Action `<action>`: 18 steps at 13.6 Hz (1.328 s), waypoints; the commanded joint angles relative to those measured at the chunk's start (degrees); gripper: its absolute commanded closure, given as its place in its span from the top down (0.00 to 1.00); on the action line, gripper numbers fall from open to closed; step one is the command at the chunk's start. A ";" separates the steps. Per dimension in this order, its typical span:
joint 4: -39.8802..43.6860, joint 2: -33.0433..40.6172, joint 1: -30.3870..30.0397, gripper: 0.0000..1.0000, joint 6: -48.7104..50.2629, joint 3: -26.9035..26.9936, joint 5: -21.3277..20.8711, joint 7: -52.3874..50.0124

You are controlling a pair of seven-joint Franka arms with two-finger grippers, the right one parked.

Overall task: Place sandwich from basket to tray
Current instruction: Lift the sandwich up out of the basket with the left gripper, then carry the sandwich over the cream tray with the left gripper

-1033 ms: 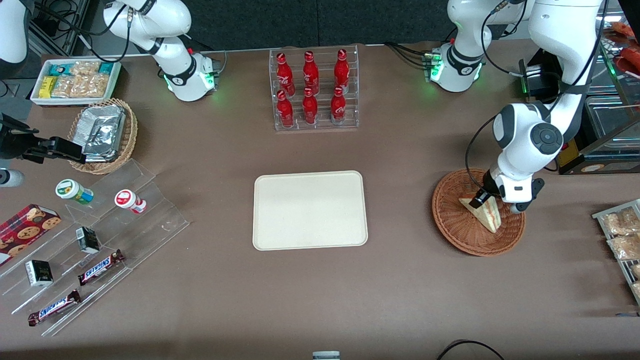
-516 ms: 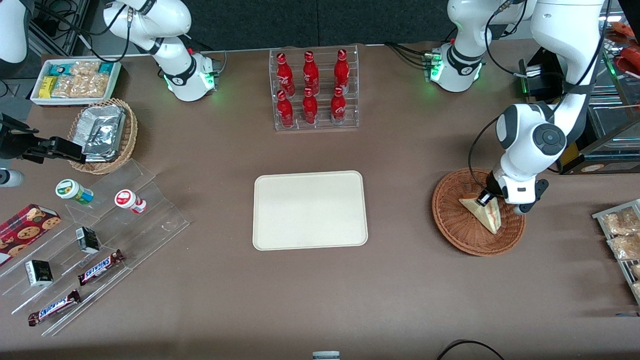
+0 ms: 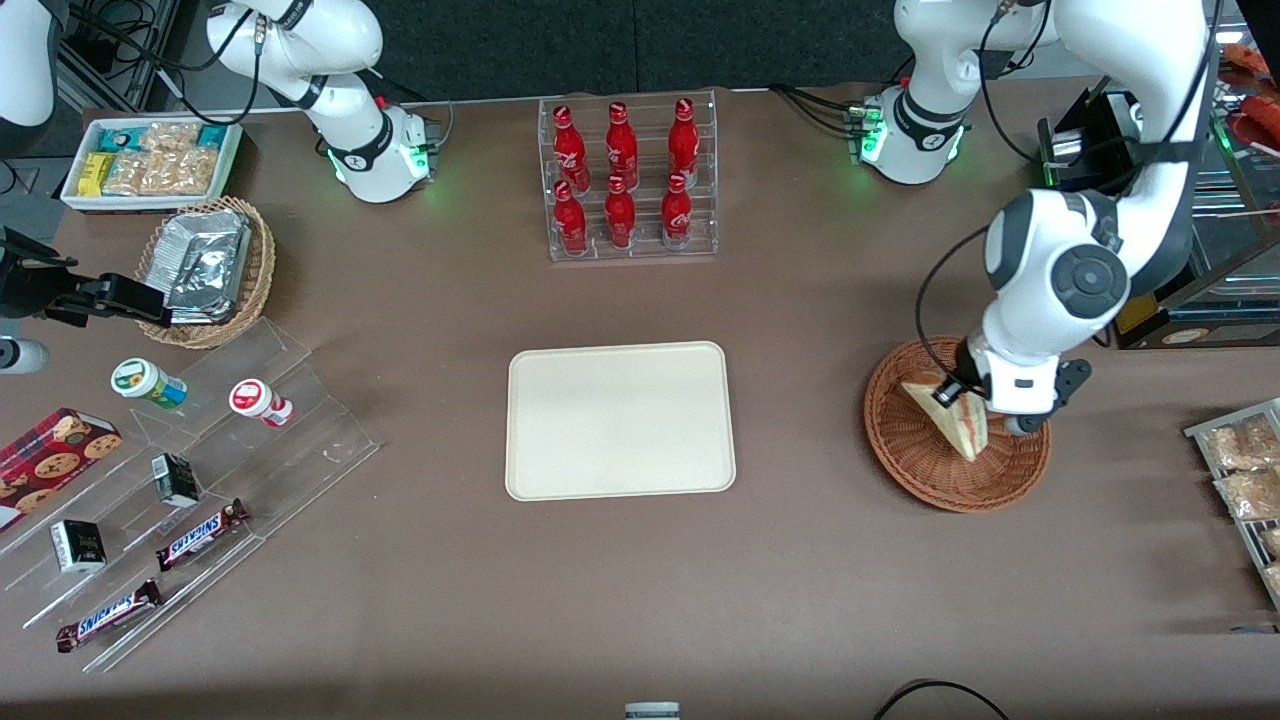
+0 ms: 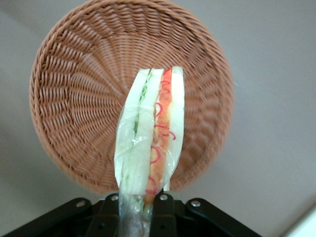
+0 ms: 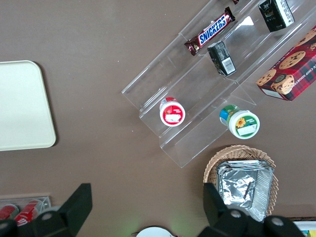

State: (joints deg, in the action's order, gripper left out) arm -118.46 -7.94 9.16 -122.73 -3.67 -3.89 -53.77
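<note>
Sandwich lifted above basket.
My gripper (image 3: pixel 950 390) pinches the sandwich (image 3: pixel 948 415) (long axis toward 5 o'clock) over the basket (image 3: pixel 905 460); the tray (image 3: pixel 620 420) lies at 9 o'clock.

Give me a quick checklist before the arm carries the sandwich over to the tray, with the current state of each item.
1. Claw shut on the sandwich: ok; the wrist view shows the sandwich pinched between the fingers.
2. Sandwich lifted off the basket: ok; in the wrist view it hangs above the basket floor.
3. Sandwich clear of the basket rim for a sideways move: cannot tell.
4. Wrapping and layers intact: ok, filling layers stay together.
5. Tray ready to receive it: ok, its surface is bare.
6. Path from basket to tray: ok, only bare table lies between them.
</note>
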 commanded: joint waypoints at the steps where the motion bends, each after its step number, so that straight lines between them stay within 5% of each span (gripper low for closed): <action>1: 5.85 -0.23 7.07 0.18 7.31 0.25 -2.00 -3.18; 9: 19.38 -13.83 26.59 0.18 6.89 0.07 -1.65 -3.01; 18: 27.92 -27.47 33.29 0.16 -4.98 0.16 -2.17 -8.18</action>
State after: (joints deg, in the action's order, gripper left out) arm -94.23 -32.38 40.53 -127.61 -4.32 -4.88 -58.90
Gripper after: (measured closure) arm 0.841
